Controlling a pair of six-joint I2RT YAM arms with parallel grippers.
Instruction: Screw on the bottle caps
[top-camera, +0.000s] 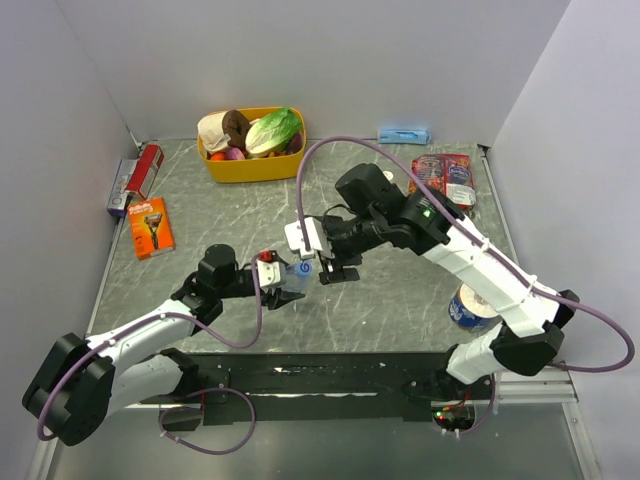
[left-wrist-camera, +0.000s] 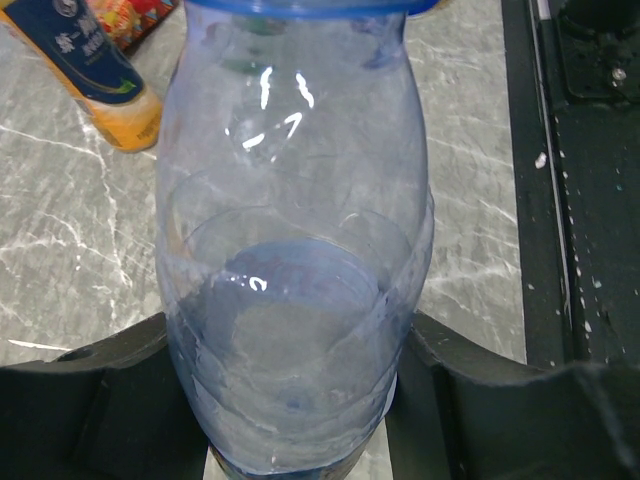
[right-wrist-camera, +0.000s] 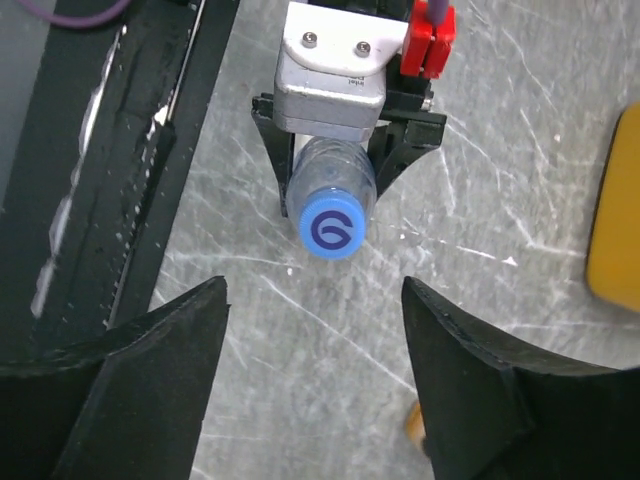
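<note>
The left gripper (right-wrist-camera: 333, 190) is closed around the lower body of the clear water bottle (left-wrist-camera: 300, 250), its dark jaws pressing both sides, and it holds the bottle up off the grey marbled desk (right-wrist-camera: 500, 120). The blue cap (right-wrist-camera: 331, 228) sits on the bottle's neck; whether its threads have caught cannot be told. The right gripper (right-wrist-camera: 312, 290) is poised over that cap, jaws spread wide and empty. The step in hand looks to be closing on the cap and turning it down. To do it well, the right gripper should centre on the cap's axis, pinch only the rim and press lightly while turning, since an off-centre start would probably cross the threads. The bottle is thin, glossy, see-through plastic with a rounded, waisted shape, so it likely gives under a hard squeeze and may spin in the left jaws. The cap is a small smooth disc with a moulded swirl on top. The orange bottle (left-wrist-camera: 95, 65), dark-labelled, sits on the desk beyond.
</note>
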